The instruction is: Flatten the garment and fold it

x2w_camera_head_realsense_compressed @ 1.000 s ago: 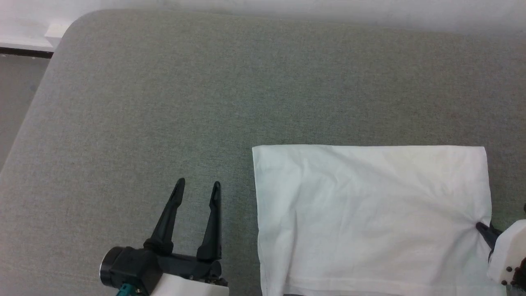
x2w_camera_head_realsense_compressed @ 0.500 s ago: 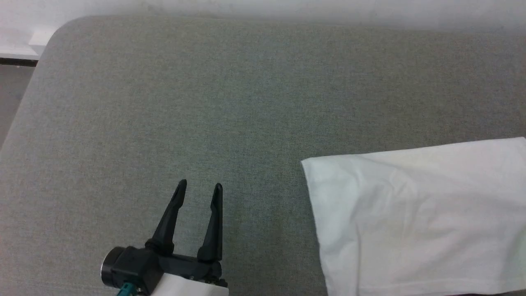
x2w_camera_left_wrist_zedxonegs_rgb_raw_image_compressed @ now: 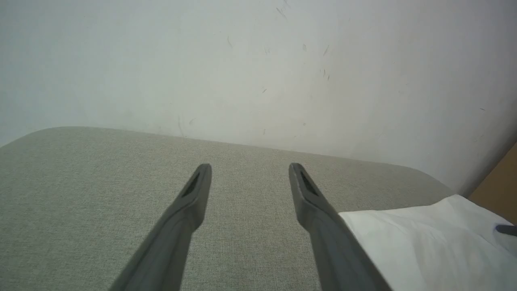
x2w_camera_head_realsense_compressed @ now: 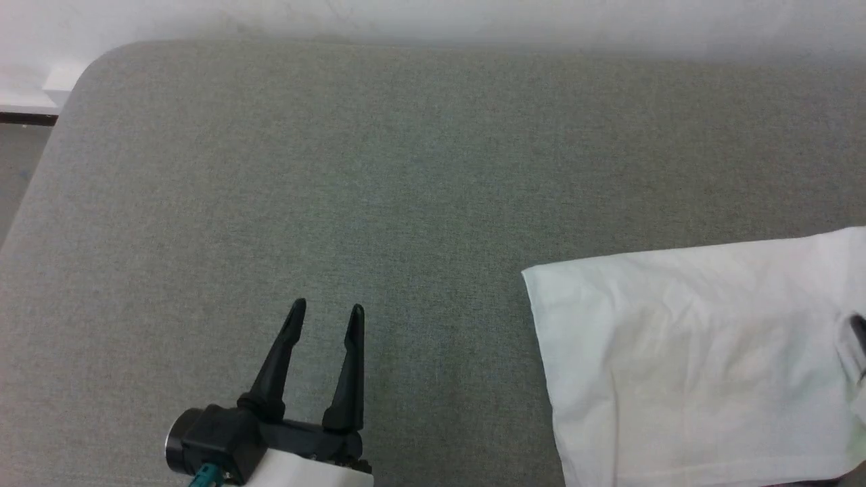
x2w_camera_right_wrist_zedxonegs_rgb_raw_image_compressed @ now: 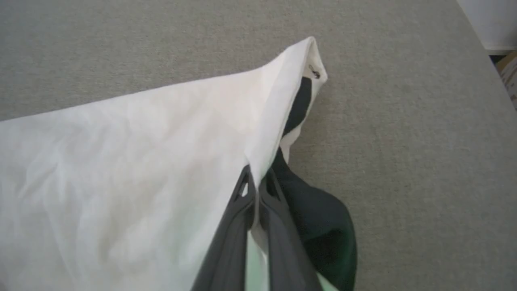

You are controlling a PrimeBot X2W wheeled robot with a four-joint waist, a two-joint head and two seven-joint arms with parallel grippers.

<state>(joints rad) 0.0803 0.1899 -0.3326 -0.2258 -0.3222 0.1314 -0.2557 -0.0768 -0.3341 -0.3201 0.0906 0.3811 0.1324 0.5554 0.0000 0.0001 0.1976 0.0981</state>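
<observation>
The garment is a folded white shirt lying at the lower right of the grey cushion in the head view. Its right edge is lifted, and a black sleeve hangs beneath the white layer in the right wrist view. My right gripper is shut on that lifted white edge of the garment. My left gripper stands open over bare cushion, well left of the shirt, with nothing between its fingers. In the left wrist view the left gripper points toward the wall, and the garment lies to its right.
The grey cushion has a rounded far-left corner and ends at a white wall behind. Bare fabric stretches left of and beyond the shirt. A brown surface shows past the cushion's right end.
The head camera has shifted. The garment's right edge has lifted off the cushion, pulled by my right gripper, and the shirt sits farther right in view. The left gripper has stayed still.
</observation>
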